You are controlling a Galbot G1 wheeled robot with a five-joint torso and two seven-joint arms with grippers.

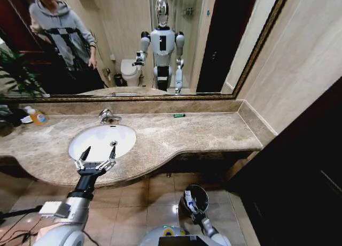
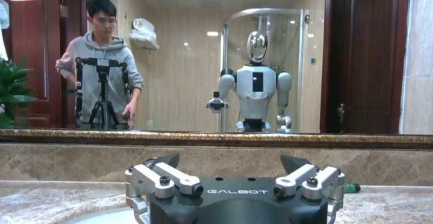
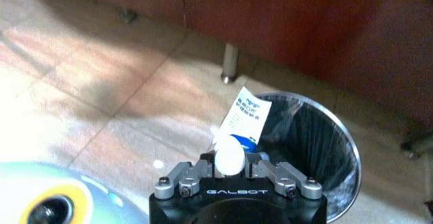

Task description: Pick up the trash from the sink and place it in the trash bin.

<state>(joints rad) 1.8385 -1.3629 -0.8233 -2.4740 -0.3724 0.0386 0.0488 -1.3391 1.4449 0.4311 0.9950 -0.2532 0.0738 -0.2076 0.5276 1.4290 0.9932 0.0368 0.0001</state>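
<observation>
A: Where is the right gripper (image 3: 231,164)?

B: Low, over the tiled floor beside the trash bin (image 3: 338,148). Its fingers are closed on a white-and-blue tube (image 3: 240,125), which sticks out past the fingertips and leans across the shiny rim of the bin. In the head view the same tube (image 1: 189,200) shows against the bin (image 1: 199,194), with the right gripper (image 1: 195,214) just below it.

A: And the other arm?

B: The left gripper (image 1: 96,159) hangs at the near edge of the sink (image 1: 123,136), fingers spread wide, nothing between them. The left wrist view shows the left gripper (image 2: 230,171) with both fingers standing well apart, facing the mirror (image 2: 216,57).

A: What lies in the basin?

B: Its white bowl looks bare apart from the drain; any smaller bits cannot be told. The chrome tap (image 1: 108,116) stands at its far rim.

A: Anything else on the marble counter (image 1: 203,131)?

B: A short dark green stick (image 1: 179,116) lies near the back wall, well apart from the sink. It shows in the left wrist view too (image 2: 350,188). A clear bottle of orange liquid (image 1: 37,116) stands at the far left.
</observation>
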